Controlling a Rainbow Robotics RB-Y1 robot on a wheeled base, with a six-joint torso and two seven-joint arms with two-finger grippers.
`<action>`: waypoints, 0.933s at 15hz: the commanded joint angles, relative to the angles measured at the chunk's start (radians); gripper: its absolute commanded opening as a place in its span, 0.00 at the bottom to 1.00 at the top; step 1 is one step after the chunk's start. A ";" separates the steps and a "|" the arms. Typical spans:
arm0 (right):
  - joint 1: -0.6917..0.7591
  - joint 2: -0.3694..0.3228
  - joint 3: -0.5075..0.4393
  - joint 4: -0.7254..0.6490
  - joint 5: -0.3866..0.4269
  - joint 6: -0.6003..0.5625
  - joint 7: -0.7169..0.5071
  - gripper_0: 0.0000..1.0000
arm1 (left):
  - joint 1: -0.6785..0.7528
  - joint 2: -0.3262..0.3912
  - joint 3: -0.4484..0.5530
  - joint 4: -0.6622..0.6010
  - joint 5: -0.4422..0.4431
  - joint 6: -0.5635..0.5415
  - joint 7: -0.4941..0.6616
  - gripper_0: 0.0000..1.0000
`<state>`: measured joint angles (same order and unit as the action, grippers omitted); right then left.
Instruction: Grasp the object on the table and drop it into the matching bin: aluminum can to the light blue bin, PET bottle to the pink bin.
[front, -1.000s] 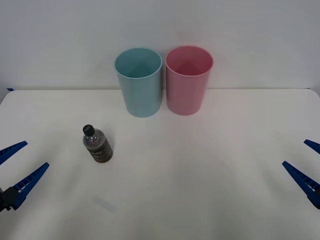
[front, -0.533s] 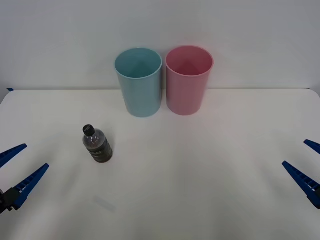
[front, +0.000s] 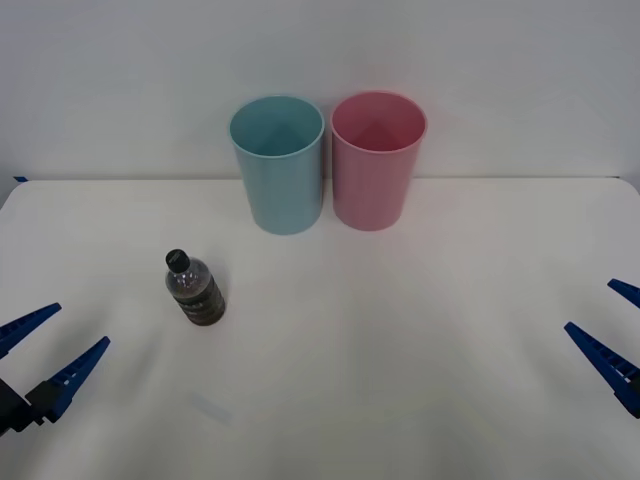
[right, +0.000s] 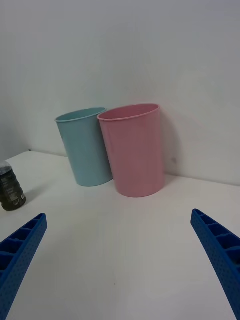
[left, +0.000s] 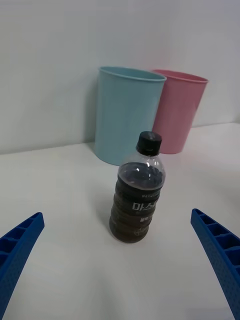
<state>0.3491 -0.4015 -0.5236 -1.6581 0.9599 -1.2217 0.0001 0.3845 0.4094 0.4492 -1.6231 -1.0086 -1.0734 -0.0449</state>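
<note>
The PET bottle (front: 194, 289) stands upright on the table (front: 400, 330), toward the left edge and well short of the two bins at the far edge. My left tool (front: 45, 360) hangs near the front-left corner with its fingers spread apart, aimed at the bottle. My right tool (front: 612, 335) waits near the right edge, fingers also apart.

Risks:
- The bottle is narrow and tall for its base. A finger striking it off-centre could tip it and set it rolling.
- The light blue bin (front: 279, 165) stands touching or just beside the pink bin (front: 377, 160). A careless release could land in the wrong one.
</note>
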 joint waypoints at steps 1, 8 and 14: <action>0.000 0.000 0.000 0.000 0.000 0.000 0.000 1.00 | 0.020 0.000 -0.055 0.000 -0.001 0.082 -0.067 1.00; 0.000 0.000 0.000 0.000 0.000 0.000 0.000 1.00 | 0.034 0.000 -0.210 0.005 0.035 0.250 -0.116 1.00; 0.000 0.000 0.000 0.000 0.000 0.000 0.000 1.00 | -0.012 -0.001 -0.285 0.014 0.054 0.299 -0.112 1.00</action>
<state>0.3491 -0.4015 -0.5236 -1.6581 0.9599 -1.2217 0.0001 0.3815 0.4082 0.1710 -1.6141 -0.9553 -0.7783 -0.1536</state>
